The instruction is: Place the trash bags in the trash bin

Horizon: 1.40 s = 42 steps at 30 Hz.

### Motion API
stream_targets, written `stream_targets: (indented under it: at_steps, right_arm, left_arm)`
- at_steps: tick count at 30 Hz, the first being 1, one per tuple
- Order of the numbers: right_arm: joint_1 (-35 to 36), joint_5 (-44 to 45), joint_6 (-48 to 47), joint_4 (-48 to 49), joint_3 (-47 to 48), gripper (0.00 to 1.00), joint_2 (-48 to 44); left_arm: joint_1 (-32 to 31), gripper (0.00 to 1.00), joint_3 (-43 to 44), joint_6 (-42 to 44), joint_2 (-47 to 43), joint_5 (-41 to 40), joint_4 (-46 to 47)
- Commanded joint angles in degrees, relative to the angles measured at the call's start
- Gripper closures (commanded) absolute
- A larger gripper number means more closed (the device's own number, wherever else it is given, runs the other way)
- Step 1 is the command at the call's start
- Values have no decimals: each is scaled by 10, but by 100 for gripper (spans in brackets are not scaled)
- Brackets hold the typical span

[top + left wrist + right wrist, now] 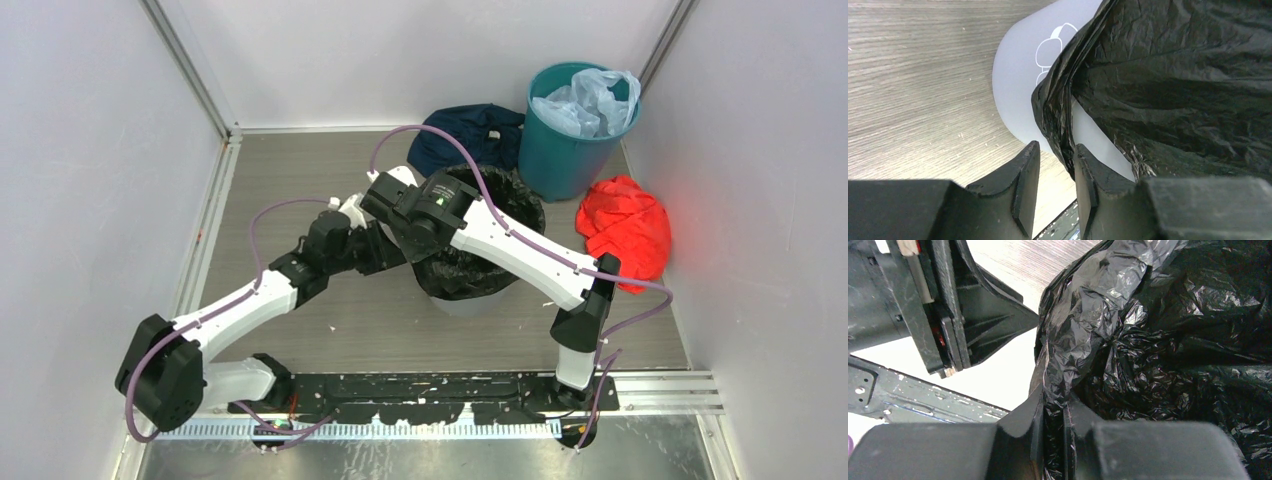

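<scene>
From above, the black trash bag (475, 270) sits inside the grey bin (470, 303), which stands on the wood-grain table (300, 170) at the middle. The bag's crinkled edge is draped over most of the rim. The left arm (250, 305) and the right arm (520, 255) both reach to the bin's left side, their wrists close together. Their fingertips cannot be made out from here. Behind the bin lies a dark blue cloth (465, 135). To the right stand a teal bin (565, 150) holding a pale blue bag (590, 100), and a red bundle (625, 225).

In the left wrist view, the left gripper (1056, 147) has its jaws a little apart. A gathered fold of the bag hangs between them against the right-hand finger, with a sliver of gap on the other side. The bin's pale wall, printed with a thin white outline, shows behind the fold, and the rest of the bag spreads to the right.

In the right wrist view, the right gripper (1054, 405) has its fingers pressed close together on a bunched ridge of the bag. The left gripper's fingers are at the upper left, just beside the same ridge.
</scene>
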Motion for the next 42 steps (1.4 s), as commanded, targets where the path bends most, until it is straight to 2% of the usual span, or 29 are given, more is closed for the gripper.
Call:
stream_targets:
  at_steps: [1,14,16,25,37,42]
  right_arm:
    - [-3,1,0,4,2,99,-17]
    - [-3,-3,0,17,-17,99,-22]
    - [-3,-3,0,18,-20,99,-24]
    - [-7,-6,-4,23,-47,99,-39]
    - [-19,-3,-8,14,-44,99,-43]
    - [-22,-3,-8,11,-38,99,-43]
  left_arm:
    - [-20,66,28,10,8,-14,-3]
    - [-62,64,64,1,89,-51,30]
    - [-64,67,64,0,101,-59,38]
    - [-70,93,57,-13,154,-74,97]
    - [-70,95,-35,-31,108,-93,180]
    - [-70,95,-70,-37,114,-97,233]
